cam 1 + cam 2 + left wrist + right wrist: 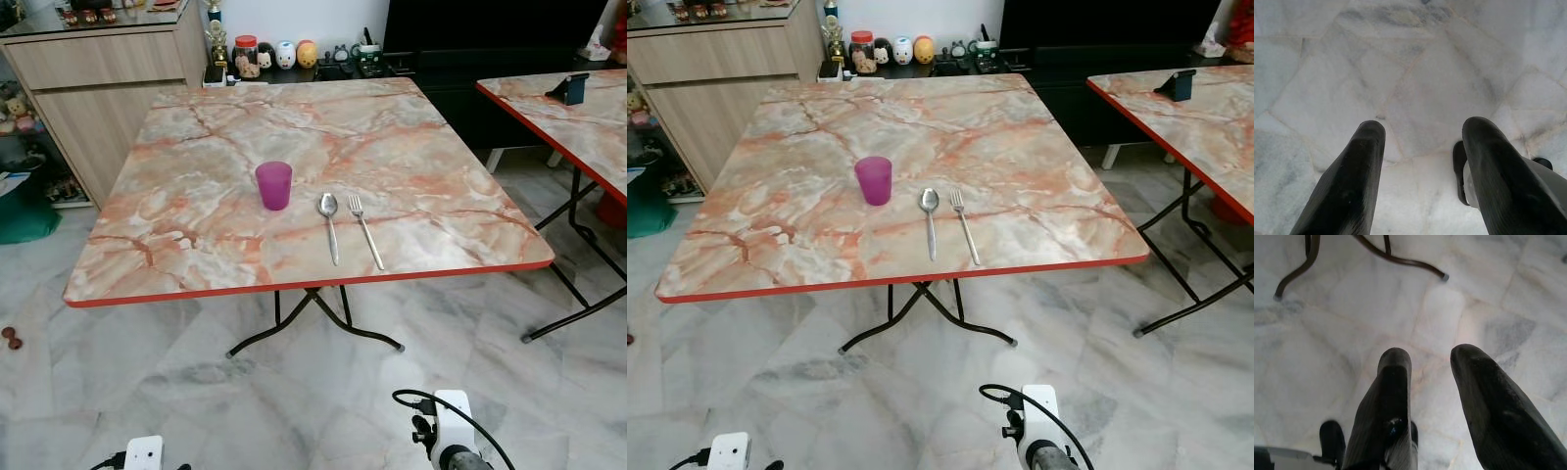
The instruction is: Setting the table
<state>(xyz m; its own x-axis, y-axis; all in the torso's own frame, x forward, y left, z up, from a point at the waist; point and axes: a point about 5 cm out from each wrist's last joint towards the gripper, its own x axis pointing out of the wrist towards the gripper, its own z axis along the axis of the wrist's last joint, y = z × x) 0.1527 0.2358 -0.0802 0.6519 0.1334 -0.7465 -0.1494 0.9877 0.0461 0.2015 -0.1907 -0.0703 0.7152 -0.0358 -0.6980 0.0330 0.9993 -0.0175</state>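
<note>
Head-camera views: a square folding table (pixel 196 245) with a marbled orange top and red edging is standing on a pale marble-tiled floor (pixel 323 401). Near its front edge, a translucent purple cup (pixel 273 185) is standing upright; just to its right a spoon (pixel 329 223) and a fork (pixel 364 229) are lying side by side, apart from each other, handles pointing toward the robot. No plate is lying with them, so the setting is probably incomplete.

Wrist views: both arms are hanging low, well short of the table. The left gripper (pixel 1422 142) is pointing at the floor with its two black fingers spread wide and nothing between them. The right gripper (pixel 1430 367) is also facing the floor, its fingers parted by a narrower gap and empty; the table's dark metal legs (pixel 1298 269) are showing beyond it.

Risks: the cutlery is lying close to the front edge, so a low approaching arm could sweep it off. The light cup could tip if a finger strikes its rim. The splayed table legs could catch the low-hanging grippers.
</note>
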